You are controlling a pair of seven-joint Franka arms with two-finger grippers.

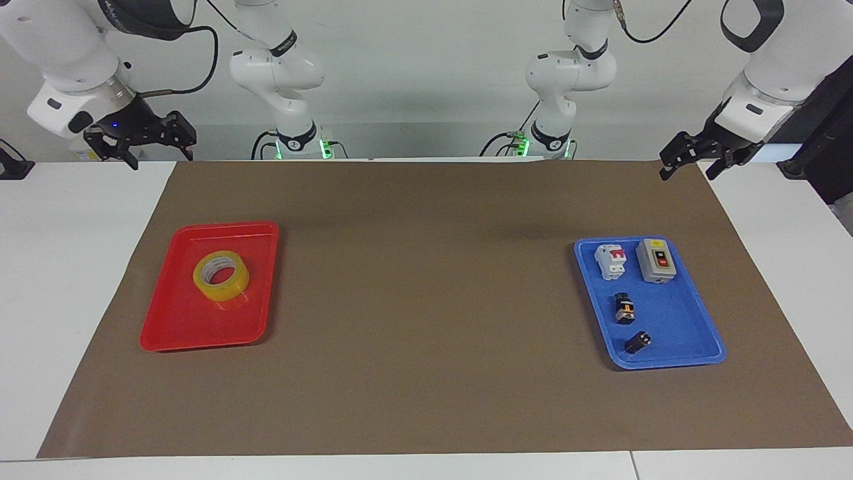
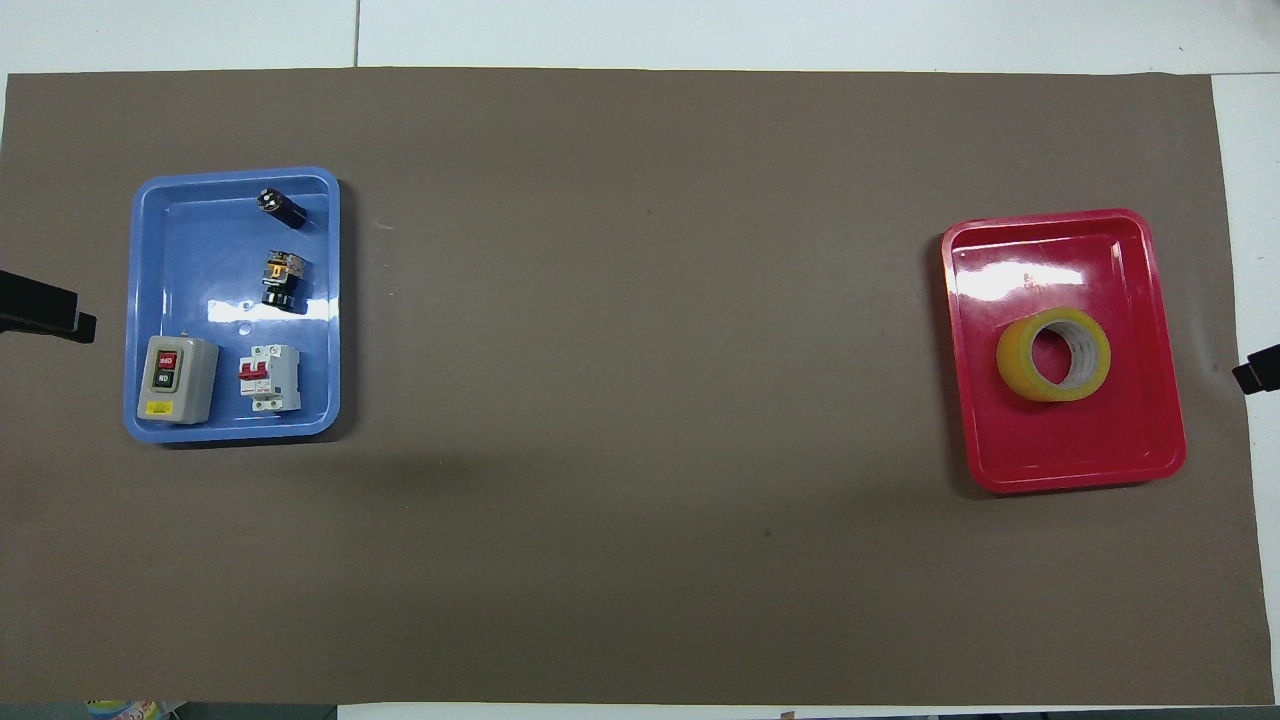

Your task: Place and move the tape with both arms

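The tape, a yellow translucent roll with a whitish core, lies hole-up in a red tray at the right arm's end of the table. It also shows in the overhead view, in the red tray. My right gripper is open and empty, raised by the middle of the mat's side edge, well apart from the tape. Only its tip shows in the overhead view. My left gripper is open and empty, raised by the middle of the mat's other side edge; it waits.
A blue tray at the left arm's end holds a grey switch box, a white circuit breaker and two small black parts. A brown mat covers the table between the trays.
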